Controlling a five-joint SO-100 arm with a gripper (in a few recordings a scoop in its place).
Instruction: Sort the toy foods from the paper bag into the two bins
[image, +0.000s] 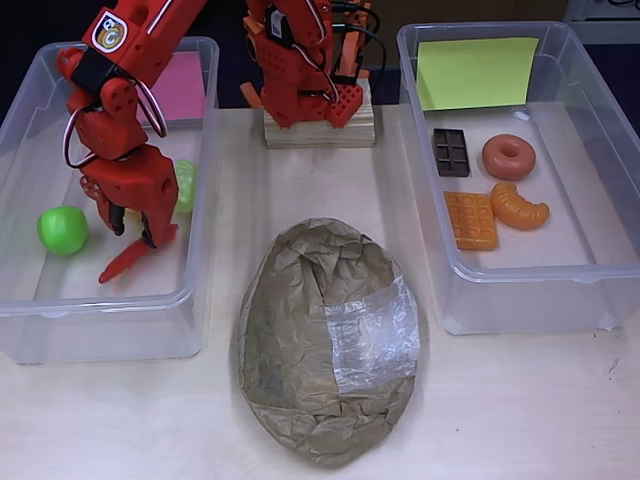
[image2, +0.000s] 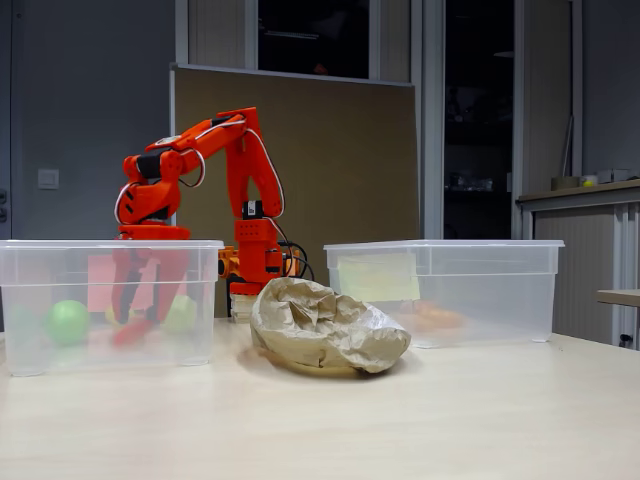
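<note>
The orange arm (image: 130, 120) bends down into the left bin (image: 30, 300), the one with the pink label (image: 182, 85). Its gripper (image: 140, 240) points down, jaws pinching the chili (image: 122, 263) at its upper end. The chili's long axis runs diagonally in the overhead view, tip toward the lower left. An apple (image: 62, 229) lies left of it and grapes (image: 185, 185) sit just behind the gripper.

The bag (image: 325, 345) lies between the bins, its long axis toward the camera, window patch (image: 372, 335) at the right.

The overhead view shows the right bin (image: 600, 270) holding a chocolate bar (image: 451, 152), donut (image: 508, 156), waffle (image: 470, 220) and croissant (image: 518, 207); through that bin's (image2: 500, 300) wall the fixed view gives just an orange blur.
</note>
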